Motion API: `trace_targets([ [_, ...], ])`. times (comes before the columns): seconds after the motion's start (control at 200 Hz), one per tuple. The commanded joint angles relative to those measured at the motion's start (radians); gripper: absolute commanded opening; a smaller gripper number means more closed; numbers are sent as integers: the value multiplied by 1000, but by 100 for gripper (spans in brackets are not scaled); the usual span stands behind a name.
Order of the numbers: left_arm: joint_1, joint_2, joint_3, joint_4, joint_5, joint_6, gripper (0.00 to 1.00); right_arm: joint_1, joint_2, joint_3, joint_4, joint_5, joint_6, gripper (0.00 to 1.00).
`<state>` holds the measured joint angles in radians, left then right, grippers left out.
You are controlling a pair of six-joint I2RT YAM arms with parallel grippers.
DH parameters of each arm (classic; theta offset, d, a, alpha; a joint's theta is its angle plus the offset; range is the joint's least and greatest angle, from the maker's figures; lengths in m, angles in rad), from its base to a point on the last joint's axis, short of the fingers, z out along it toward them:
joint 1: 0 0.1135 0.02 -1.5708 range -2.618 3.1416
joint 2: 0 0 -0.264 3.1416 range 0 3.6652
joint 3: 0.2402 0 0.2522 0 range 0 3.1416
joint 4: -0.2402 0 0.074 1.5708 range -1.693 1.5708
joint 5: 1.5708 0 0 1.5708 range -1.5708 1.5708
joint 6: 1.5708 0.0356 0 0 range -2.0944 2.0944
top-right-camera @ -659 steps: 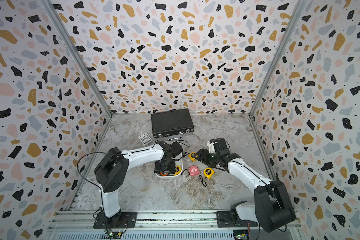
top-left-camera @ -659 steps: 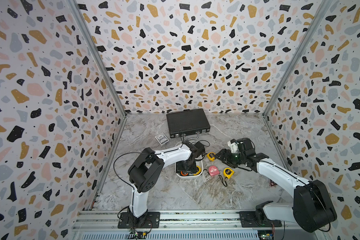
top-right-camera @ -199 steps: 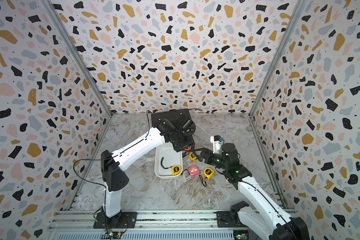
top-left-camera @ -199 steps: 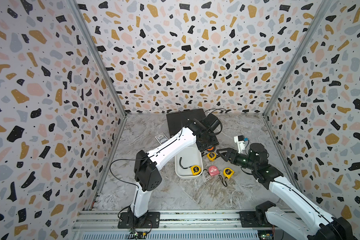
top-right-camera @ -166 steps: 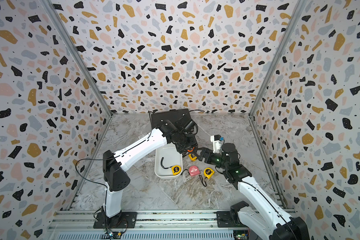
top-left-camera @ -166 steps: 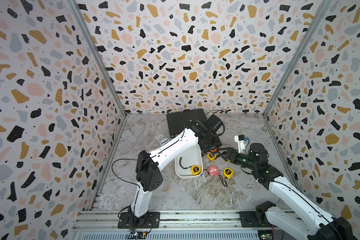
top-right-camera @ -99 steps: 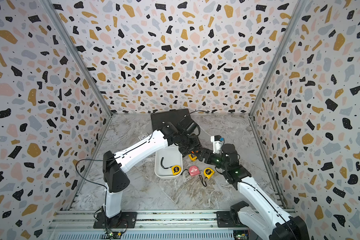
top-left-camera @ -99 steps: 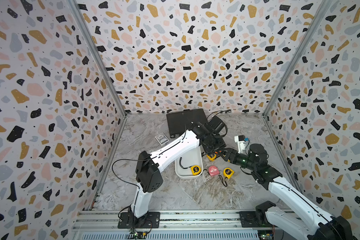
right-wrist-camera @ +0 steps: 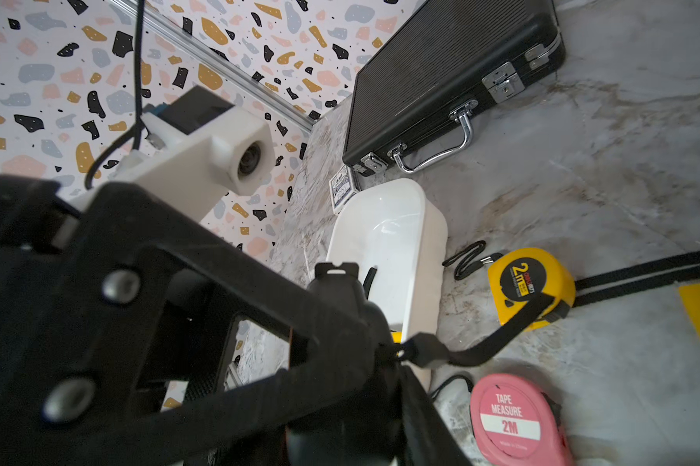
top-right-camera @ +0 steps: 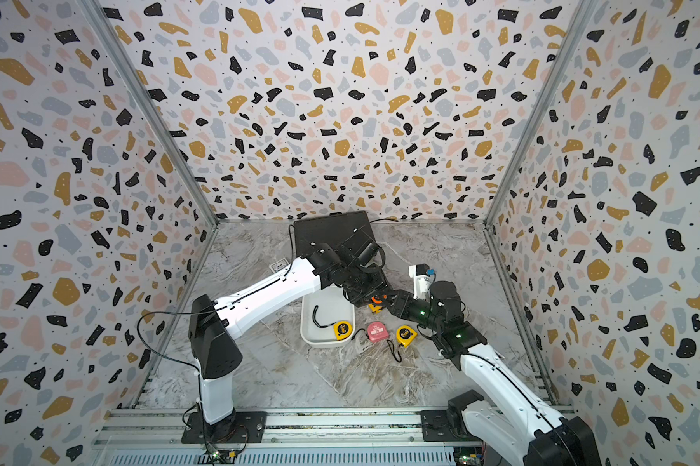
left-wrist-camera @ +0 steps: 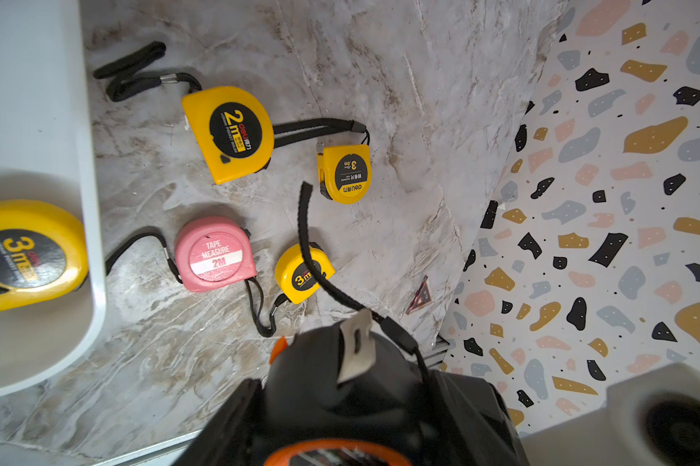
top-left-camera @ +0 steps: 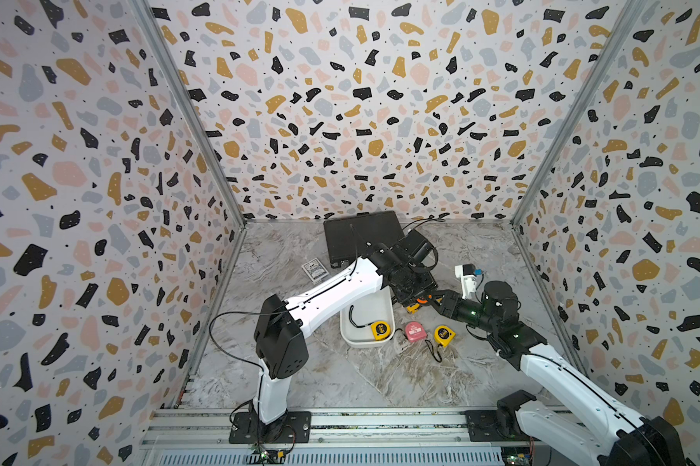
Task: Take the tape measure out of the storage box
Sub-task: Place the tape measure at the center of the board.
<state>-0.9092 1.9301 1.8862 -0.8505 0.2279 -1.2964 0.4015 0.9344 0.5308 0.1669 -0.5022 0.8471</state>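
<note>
The left fingers [left-wrist-camera: 469, 415] are clamped on the black tape measure [left-wrist-camera: 340, 383], above the surface just past the right edge of the storage box [top-left-camera: 370, 306]; the right fingers [top-left-camera: 441, 300] reach it, open or closed I cannot tell. Hard, smooth, rounded plastic shell, probably light and slippery: grip its flat sides, not the limp strap [left-wrist-camera: 304, 226].
</note>
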Motion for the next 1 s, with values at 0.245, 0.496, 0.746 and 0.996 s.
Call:
trace_targets([
  [0.245, 0, -74, 0, -66, -68, 109, 100, 2, -139, -57, -129, -95, 38, 16],
  [0.496, 27, -159, -123, -94, -142, 165, 100, 3, -209, -121, -246, -290, 75, 15],
  [0.746, 59, -261, -273, -101, -194, 190, 100, 44, -226, -172, -406, -390, 14, 16],
  [0.996, 68, -324, -348, -105, -231, 183, 100, 133, -192, -253, -376, -336, 7, 17],
])
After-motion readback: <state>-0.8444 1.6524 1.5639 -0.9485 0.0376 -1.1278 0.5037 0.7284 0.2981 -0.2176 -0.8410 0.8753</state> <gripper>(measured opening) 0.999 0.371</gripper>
